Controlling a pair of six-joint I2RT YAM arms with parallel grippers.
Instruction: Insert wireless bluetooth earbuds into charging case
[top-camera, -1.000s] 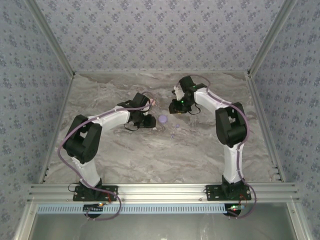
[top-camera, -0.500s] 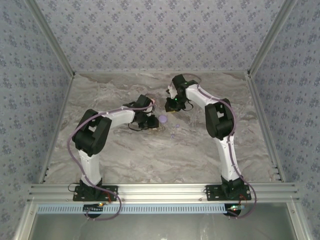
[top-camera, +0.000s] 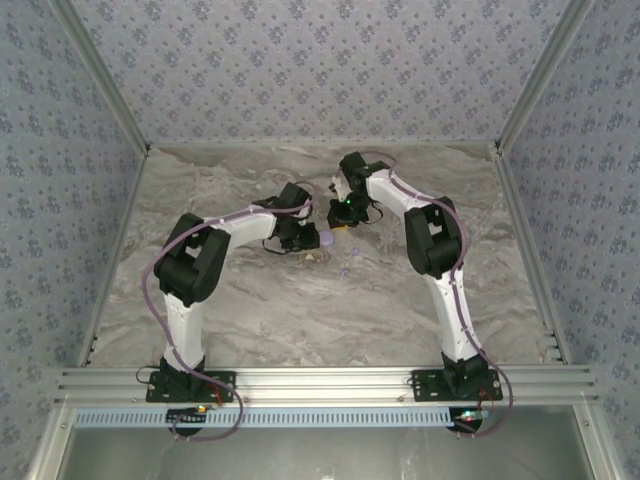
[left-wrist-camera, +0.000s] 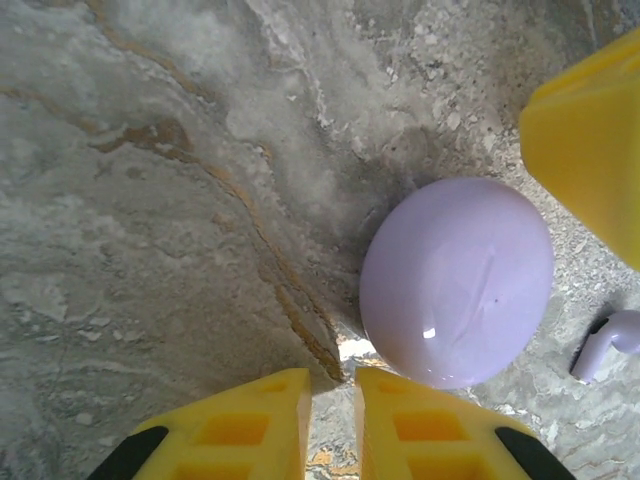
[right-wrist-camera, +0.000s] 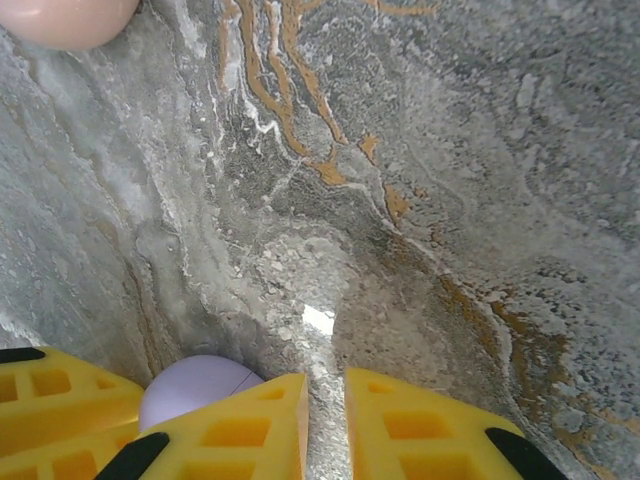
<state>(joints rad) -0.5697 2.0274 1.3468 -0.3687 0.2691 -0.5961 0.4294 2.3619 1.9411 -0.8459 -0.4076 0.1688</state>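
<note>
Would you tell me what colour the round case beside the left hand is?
The round case is plain glossy lilac, clearest in the left wrist view.

Earbud (left-wrist-camera: 608, 345) cropped at edge; pink object (right-wrist-camera: 60, 15) cut by corner.

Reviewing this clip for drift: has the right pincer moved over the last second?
Yes. In the top view the right pincer has shifted left, closing in on the lilac case, which lies where it did.
</note>
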